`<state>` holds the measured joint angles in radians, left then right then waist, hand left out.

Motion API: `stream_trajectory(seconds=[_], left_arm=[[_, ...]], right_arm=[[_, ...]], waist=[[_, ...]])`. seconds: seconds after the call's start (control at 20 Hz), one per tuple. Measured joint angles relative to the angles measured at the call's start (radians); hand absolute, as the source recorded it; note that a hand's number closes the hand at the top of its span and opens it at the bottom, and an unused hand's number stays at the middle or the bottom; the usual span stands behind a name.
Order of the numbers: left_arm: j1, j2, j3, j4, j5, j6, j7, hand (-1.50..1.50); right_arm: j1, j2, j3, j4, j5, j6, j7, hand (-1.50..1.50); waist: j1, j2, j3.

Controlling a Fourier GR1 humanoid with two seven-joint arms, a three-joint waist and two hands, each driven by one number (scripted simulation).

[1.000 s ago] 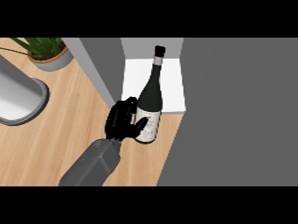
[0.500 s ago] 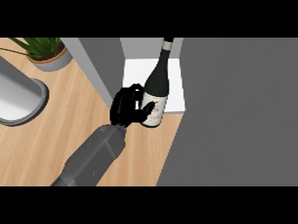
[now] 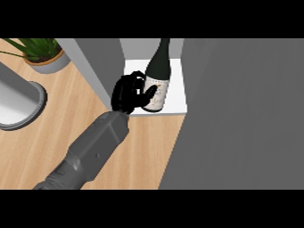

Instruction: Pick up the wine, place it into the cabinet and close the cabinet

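Wine point(image 3: 155, 82) stands on the white cabinet shelf point(image 3: 174, 104), near its front edge, with the neck going up out of the view at the top. It is a dark glass bottle with a pale label, so I judge it heavy for its size, stiff, smooth and easy to break if it tips against the cabinet wall point(image 3: 101, 67). The best place to hold seems the wide lower body at the label, not the thin neck. One hand point(image 3: 129, 92) is at the left side of the bottle, fingers curled and touching it at the label; which arm it belongs to I cannot say surely, it looks like the left one. The other hand does not show. Whether the bottle's base rests fully on the shelf is hard to make out, because the hand covers its lower left part. The big grey panel point(image 3: 246, 116) at the right, probably the cabinet door, hides the wooden surface on that side. A plant pot point(image 3: 47, 64) and a grey cylinder point(image 3: 9, 100) stand on the wooden surface point(image 3: 42, 147) towards its far left corner.
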<state>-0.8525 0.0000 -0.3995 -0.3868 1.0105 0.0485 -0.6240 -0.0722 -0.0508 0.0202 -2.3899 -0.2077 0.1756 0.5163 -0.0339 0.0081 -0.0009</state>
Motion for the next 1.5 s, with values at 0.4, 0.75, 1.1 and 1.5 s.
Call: stream_trajectory(seconds=[0.4,0.75,1.1,1.5], left_arm=[[-0.116,0.0,0.024,0.103,0.035,0.001,0.009,1.5],[-0.216,0.0,0.036,0.183,0.038,0.04,0.075,1.5],[-0.252,0.0,0.023,0.205,0.049,0.076,0.112,1.5],[-0.226,0.0,0.008,0.175,0.087,0.089,0.086,1.5]], right_arm=[[0.011,0.003,0.014,0.0,0.004,0.009,-0.014,-1.5],[0.008,0.012,0.023,0.015,0.014,0.01,-0.038,-1.5],[-0.036,0.017,0.043,0.054,0.03,0.012,-0.053,-1.5],[-0.063,0.026,0.064,0.067,0.028,0.007,-0.046,-1.5]], waist=[[-0.013,0.004,0.0],[-0.023,0.011,0.0],[-0.052,0.02,0.0],[-0.077,0.023,-0.001]])
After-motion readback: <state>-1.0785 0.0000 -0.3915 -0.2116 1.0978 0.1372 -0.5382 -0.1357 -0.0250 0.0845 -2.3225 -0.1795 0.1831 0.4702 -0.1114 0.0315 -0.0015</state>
